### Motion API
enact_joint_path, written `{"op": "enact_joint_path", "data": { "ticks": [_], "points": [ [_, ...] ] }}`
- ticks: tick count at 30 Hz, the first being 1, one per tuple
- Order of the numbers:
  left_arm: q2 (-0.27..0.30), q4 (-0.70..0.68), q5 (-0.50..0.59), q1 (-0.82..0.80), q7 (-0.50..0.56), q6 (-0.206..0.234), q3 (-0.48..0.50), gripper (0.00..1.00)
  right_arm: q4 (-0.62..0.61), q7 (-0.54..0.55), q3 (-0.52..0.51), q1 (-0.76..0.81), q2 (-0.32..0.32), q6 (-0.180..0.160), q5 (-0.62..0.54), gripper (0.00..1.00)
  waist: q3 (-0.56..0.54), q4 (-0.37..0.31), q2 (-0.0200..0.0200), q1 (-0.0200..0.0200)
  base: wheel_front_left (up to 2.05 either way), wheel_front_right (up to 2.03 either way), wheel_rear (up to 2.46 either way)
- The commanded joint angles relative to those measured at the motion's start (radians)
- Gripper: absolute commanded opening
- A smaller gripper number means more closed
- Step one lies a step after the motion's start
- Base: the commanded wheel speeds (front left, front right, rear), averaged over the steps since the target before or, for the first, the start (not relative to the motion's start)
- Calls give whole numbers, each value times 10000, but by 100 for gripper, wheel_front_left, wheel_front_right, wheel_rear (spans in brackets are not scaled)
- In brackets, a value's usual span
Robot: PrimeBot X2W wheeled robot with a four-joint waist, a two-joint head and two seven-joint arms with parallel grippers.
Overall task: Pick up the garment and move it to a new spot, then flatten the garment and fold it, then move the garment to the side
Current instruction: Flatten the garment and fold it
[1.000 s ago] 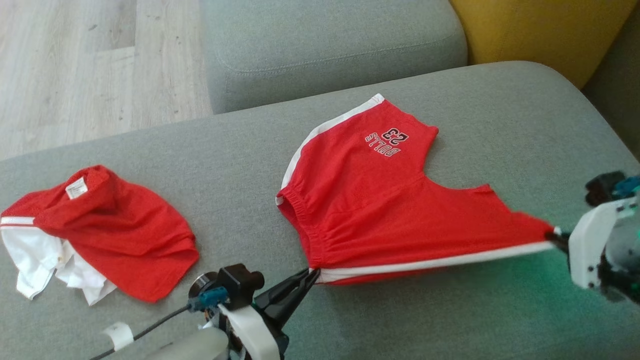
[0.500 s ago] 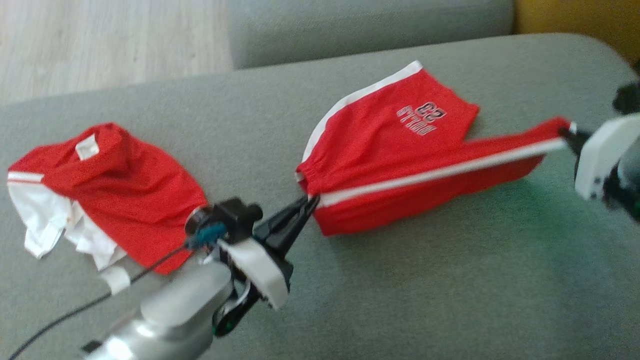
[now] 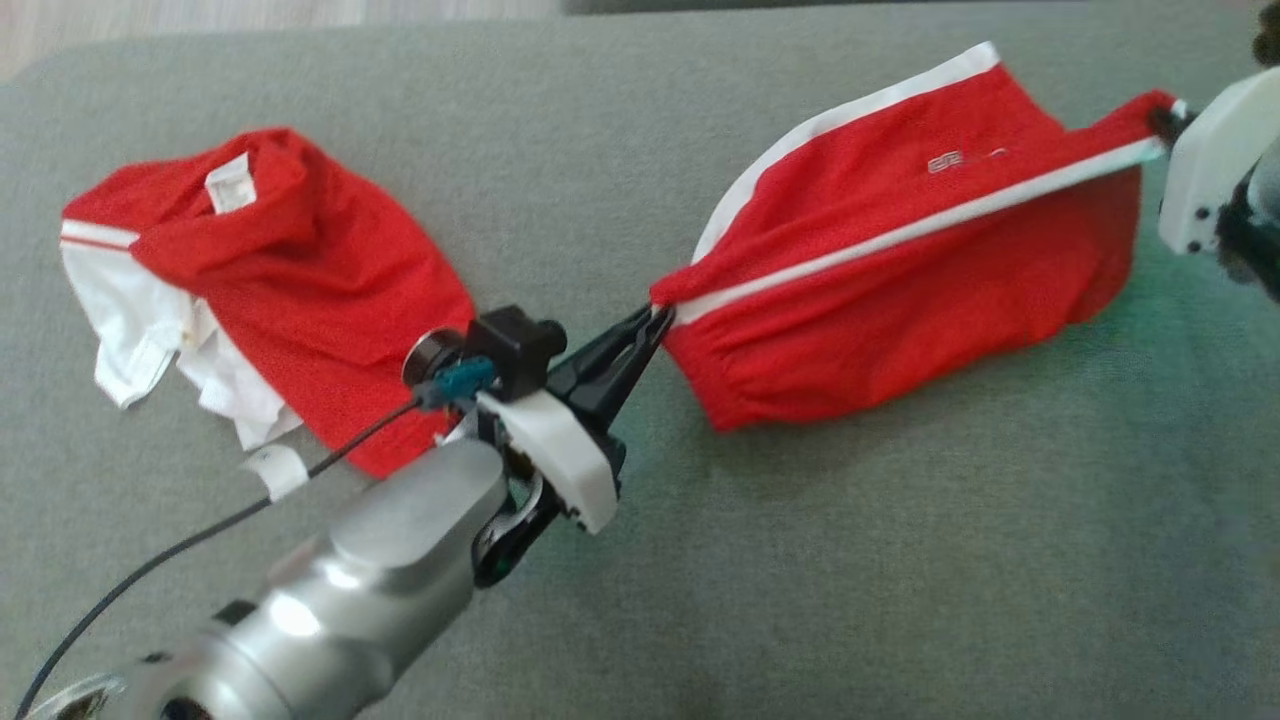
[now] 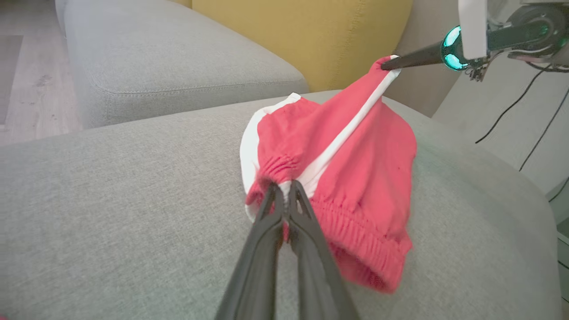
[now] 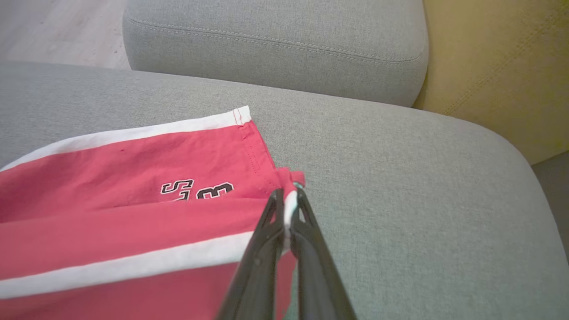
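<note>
Where the head view looks down, a grey woven-fabric sofa seat (image 3: 900, 580) lies under the red shorts with white side stripes (image 3: 900, 270), which hang stretched between both arms. The left gripper (image 3: 655, 322) is clenched on the waistband corner. The right gripper (image 3: 1162, 120), its body cut off by the frame edge, pinches the leg hem. A crumpled red-and-white garment (image 3: 270, 260) lies well apart on the seat. The shorts' print is too blurred to read.

From the left wrist, a second grey cushion (image 4: 178, 58), a mustard-yellow cushion (image 4: 311, 35) and pale wooden floor (image 4: 26, 71) lie behind; the lower waistband is blurred.

From the right wrist, the dark fingers (image 5: 266, 249) clamp the white stripe, and a fold hides part of the lettering.
</note>
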Motion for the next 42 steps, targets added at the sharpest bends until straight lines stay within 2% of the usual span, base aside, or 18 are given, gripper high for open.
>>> {"op": "enact_joint_path", "data": {
  "ticks": [1, 15, 29, 30, 31, 32, 33, 34, 42],
  "points": [
    [63, -50, 33, -626, -122, -37, 369, 0, -90, -76, -4, -411, -32, 33, -121, 0, 305, 254, 0, -1, 0, 0, 0],
    [-1023, 1178, 130, -1901, -375, -231, 317, 0, 1756, -1093, -90, -2352, 192, 33, -960, 0, 1645, 999, 0, -1, 0, 0, 0],
    [-1300, 1496, 92, -2171, -439, -247, 101, 0, 2857, -2077, -24, -2959, 580, 33, -1125, 0, 1983, 1294, 0, -1, 0, 0, 0],
    [-1311, 1531, 95, -2200, -440, -247, 90, 0, 2861, -2237, 13, -2995, 601, 33, -1154, 82, 2006, 1308, 0, -1, 0, 0, 0],
    [-1322, 1567, 101, -2228, -440, -247, 107, 31, 2911, -2359, -36, -3024, 629, 33, -1093, 100, 2023, 1319, 0, -1, 0, 0, 0],
    [-1332, 1609, 117, -2248, -441, -248, 165, 52, 2969, -2447, -73, -3048, 659, 33, -1037, 100, 2033, 1327, 0, -1, 0, 0, 0],
    [-1341, 1646, 176, -2271, -441, -248, 244, 94, 3020, -2537, -83, -3074, 673, 33, -1016, 100, 2037, 1328, 0, -1, 0, 0, 0],
    [-1351, 1673, 240, -2274, -442, -248, 327, 100, 3082, -2635, -112, -3101, 679, 33, -991, 100, 2038, 1324, 0, -1, 0, 0, 0],
    [-1164, 1667, 758, -2012, -443, -130, 1431, 100, 3407, -3700, -272, -2828, 806, 33, -775, 100, 1556, 1032, 0, -1, 0, 0, 0]
  ]
}}
